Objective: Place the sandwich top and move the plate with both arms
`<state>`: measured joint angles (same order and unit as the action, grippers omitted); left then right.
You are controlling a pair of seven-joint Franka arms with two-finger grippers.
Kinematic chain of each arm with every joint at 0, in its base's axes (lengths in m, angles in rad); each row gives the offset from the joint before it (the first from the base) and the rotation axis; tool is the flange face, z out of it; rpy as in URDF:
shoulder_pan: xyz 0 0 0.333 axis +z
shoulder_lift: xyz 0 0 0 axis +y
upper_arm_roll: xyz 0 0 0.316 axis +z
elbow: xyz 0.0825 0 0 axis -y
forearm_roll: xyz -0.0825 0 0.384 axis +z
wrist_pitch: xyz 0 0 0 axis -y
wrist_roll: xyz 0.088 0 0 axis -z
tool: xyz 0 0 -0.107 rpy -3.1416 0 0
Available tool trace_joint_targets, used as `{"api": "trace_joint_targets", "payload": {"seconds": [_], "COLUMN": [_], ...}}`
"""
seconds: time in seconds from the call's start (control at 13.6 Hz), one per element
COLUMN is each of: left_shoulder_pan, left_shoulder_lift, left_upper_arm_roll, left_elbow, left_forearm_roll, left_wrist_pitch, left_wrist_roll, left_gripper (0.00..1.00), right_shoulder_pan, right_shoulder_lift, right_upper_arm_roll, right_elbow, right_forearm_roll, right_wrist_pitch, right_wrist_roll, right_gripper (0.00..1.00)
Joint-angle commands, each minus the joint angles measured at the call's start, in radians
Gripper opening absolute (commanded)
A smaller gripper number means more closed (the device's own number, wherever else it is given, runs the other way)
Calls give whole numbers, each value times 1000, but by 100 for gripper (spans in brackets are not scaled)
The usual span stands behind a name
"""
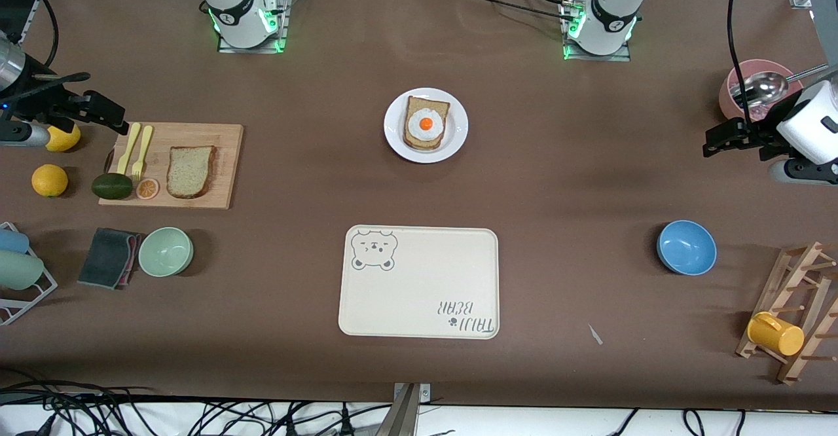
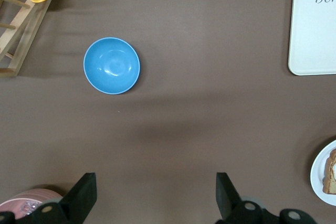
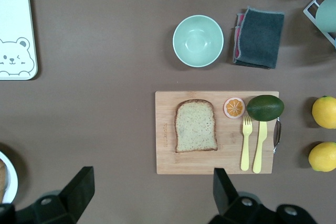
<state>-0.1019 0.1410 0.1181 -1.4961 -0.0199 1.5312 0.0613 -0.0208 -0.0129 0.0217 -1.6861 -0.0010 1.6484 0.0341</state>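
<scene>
The sandwich top (image 1: 190, 171) is a light tan bread slice lying flat on a wooden cutting board (image 1: 196, 133) toward the right arm's end of the table; it also shows in the right wrist view (image 3: 196, 125). The white plate (image 1: 395, 128) sits mid-table near the robots' bases and carries a darker slice with a fried egg (image 1: 426, 123). Its rim shows in the left wrist view (image 2: 319, 174). My right gripper (image 1: 108, 112) is open and empty, held over the table beside the board's end (image 3: 152, 177). My left gripper (image 1: 717, 140) is open and empty over bare table (image 2: 156, 182) near a pink bowl.
A cream bear tray (image 1: 419, 282) lies nearer the camera than the plate. The board also holds an avocado (image 1: 112, 186), an orange slice and yellow cutlery. A green bowl (image 1: 165, 251), dark cloth (image 1: 108, 257), blue bowl (image 1: 686, 247), pink bowl with ladle (image 1: 753, 86) and mug rack (image 1: 785, 318) stand around.
</scene>
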Motion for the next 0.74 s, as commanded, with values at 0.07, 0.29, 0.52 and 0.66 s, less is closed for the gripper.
{"api": "trace_joint_targets", "payload": {"seconds": [0.07, 0.29, 0.52, 0.66], "left_shoulder_pan": [4, 4, 2, 1], "left_shoulder_lift": [6, 6, 8, 6], "left_upper_arm_roll": [2, 2, 2, 2], "left_elbow": [16, 16, 14, 14], "left_forearm_roll": [-2, -2, 0, -2], "left_wrist_pitch": [0, 0, 0, 0], "left_wrist_roll": [-5, -5, -3, -5], "left_gripper": [100, 100, 100, 100], "right_shoulder_pan": [-8, -8, -8, -7], "right_shoulder_lift": [-16, -16, -6, 10], "right_upper_arm_roll": [6, 6, 4, 6], "right_elbow": [-3, -3, -3, -7], "right_forearm_roll": [-1, 1, -2, -11], "right_wrist_pitch": [-13, -13, -13, -35], "right_wrist_roll": [-10, -10, 4, 7], "right_gripper": [100, 100, 100, 100]}}
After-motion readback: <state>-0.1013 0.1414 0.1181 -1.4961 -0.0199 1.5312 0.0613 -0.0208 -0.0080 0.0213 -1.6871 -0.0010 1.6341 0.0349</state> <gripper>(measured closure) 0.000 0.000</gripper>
